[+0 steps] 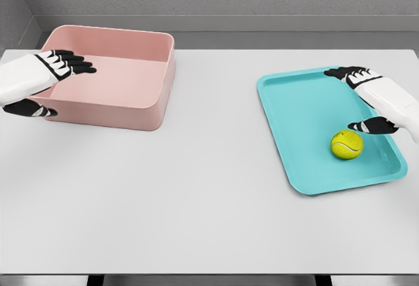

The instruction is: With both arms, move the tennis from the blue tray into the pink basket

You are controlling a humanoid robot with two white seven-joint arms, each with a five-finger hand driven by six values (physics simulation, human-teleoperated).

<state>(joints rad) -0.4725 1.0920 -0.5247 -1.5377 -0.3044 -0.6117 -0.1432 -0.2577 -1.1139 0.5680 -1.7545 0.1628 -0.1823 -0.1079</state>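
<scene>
While both arms reach in from the picture's sides, the items on the white table (196, 194) stand as follows.

Ball (347, 144): yellow-green tennis ball, lying inside the blue tray (294, 112) toward its near right part, just below and slightly left of the right thumb tip. Whether the thumb touches it cannot be told; nothing grasps it.

Right hand (366, 96): white with black fingers, held over the tray's right side. Fingers (340, 73) stretched out and released, pointing left over the tray's far rim; thumb pointing down toward the ball. Holds nothing.

Blue tray: shallow, rounded corners, lying flat on the table's right half, slightly turned.

Pink basket (141, 106): deep, rectangular, on the table's far left, well apart from the tray.

Left hand (49, 80): at the basket's left wall. Fingers (75, 63) extended and relaxed, reaching over the rim into the basket's opening; thumb lower, outside the near left corner. Grasps nothing.
</scene>
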